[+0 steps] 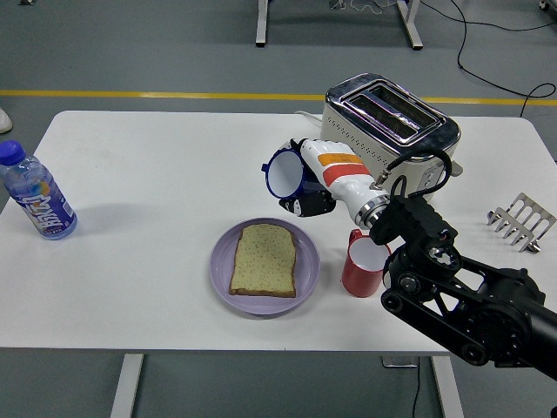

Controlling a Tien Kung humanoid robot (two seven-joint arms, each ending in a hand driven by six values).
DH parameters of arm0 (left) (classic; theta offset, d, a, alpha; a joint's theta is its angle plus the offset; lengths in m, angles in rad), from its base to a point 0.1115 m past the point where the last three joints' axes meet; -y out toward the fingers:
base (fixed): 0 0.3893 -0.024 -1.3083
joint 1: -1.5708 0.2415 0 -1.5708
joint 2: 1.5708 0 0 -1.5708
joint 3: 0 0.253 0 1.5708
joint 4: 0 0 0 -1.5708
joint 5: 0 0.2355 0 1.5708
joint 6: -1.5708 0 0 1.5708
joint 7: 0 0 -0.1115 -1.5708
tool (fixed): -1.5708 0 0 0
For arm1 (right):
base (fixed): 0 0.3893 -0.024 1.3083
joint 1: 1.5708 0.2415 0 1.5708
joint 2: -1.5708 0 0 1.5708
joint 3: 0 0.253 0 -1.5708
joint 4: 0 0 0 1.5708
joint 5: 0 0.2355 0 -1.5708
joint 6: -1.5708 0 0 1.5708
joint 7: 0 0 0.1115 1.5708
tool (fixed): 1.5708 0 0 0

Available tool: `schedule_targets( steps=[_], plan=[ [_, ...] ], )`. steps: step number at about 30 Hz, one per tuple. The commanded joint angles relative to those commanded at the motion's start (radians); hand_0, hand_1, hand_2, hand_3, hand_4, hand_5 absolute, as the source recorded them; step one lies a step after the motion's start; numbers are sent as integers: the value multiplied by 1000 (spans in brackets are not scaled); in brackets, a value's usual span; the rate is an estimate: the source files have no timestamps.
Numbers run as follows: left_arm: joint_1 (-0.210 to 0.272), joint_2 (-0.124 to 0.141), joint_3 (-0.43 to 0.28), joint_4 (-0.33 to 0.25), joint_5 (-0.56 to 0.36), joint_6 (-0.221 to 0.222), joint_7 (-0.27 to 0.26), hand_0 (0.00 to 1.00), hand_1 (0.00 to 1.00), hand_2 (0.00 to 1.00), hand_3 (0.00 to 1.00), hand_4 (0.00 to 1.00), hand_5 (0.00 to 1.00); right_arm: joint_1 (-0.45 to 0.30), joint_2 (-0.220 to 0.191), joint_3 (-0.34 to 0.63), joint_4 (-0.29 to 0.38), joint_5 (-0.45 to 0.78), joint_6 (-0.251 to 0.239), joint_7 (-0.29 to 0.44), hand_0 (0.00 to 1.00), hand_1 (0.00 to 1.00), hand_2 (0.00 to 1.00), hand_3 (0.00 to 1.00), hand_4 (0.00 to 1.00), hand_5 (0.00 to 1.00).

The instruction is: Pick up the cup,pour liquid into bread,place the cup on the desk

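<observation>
My right hand is shut on a blue cup with a white inside, held in the air and tipped on its side with the mouth facing left. It hangs just above and behind the far right rim of the purple plate. A slice of bread lies flat on that plate. The white and orange forearm runs back to the black arm at the lower right. The left arm is out of view.
A red cup stands upright right of the plate, partly behind my arm. A silver toaster is at the back right, a metal toast rack at the right edge, a blue bottle far left.
</observation>
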Motion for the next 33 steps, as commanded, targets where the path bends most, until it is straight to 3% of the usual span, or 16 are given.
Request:
schedule_targets(
  steps=[17, 33],
  plan=[
    [-1, 1, 0, 0, -1, 1, 0, 690, 756, 773, 611, 396, 998, 31, -2, -40, -14, -149, -19, 24, 324, 360, 505, 522, 768, 4],
    [-2, 1, 1, -1, -1, 2, 0, 690, 756, 773, 611, 396, 998, 81, -16, -135, -40, -292, -49, 35, 333, 362, 505, 522, 765, 4]
  ],
)
